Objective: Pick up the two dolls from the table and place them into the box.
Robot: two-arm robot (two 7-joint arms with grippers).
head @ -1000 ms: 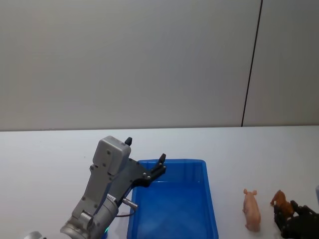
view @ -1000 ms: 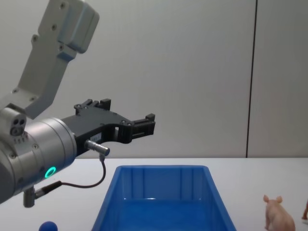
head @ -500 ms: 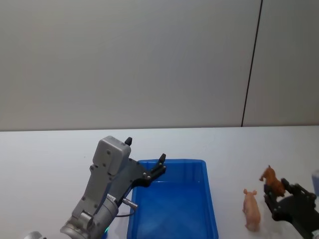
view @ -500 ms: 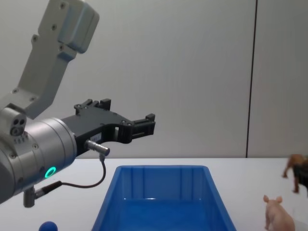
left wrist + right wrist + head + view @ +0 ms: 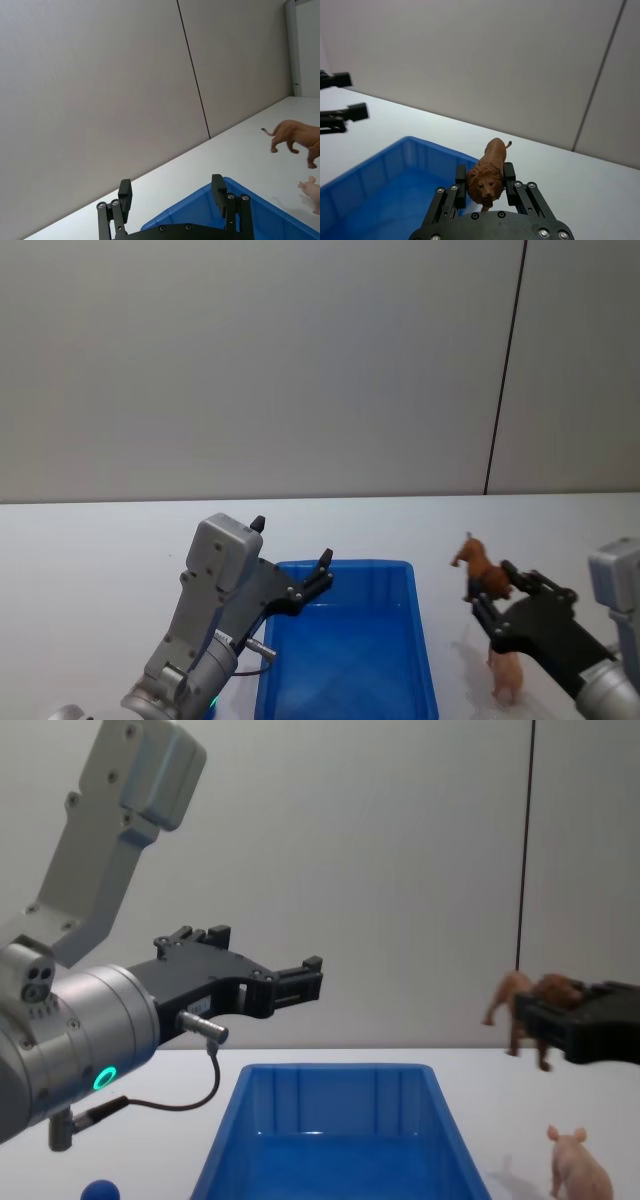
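Lion (image 5: 478, 575), judged a light, stiff, smooth moulding, sits pinched across its body by the right gripper (image 5: 490, 592), aloft just beside the right rim of the box (image 5: 345, 565). Pig (image 5: 580, 1175) stands on the table (image 5: 90, 560) right of the box and looks best taken across the flanks. Left gripper (image 5: 291, 541) hovers spread and empty over the box's far left corner.

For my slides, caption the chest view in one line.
Right gripper holds small brown toy lion aloft beside the blue plastic box; pale pink toy pig on white table; left gripper open, idle.
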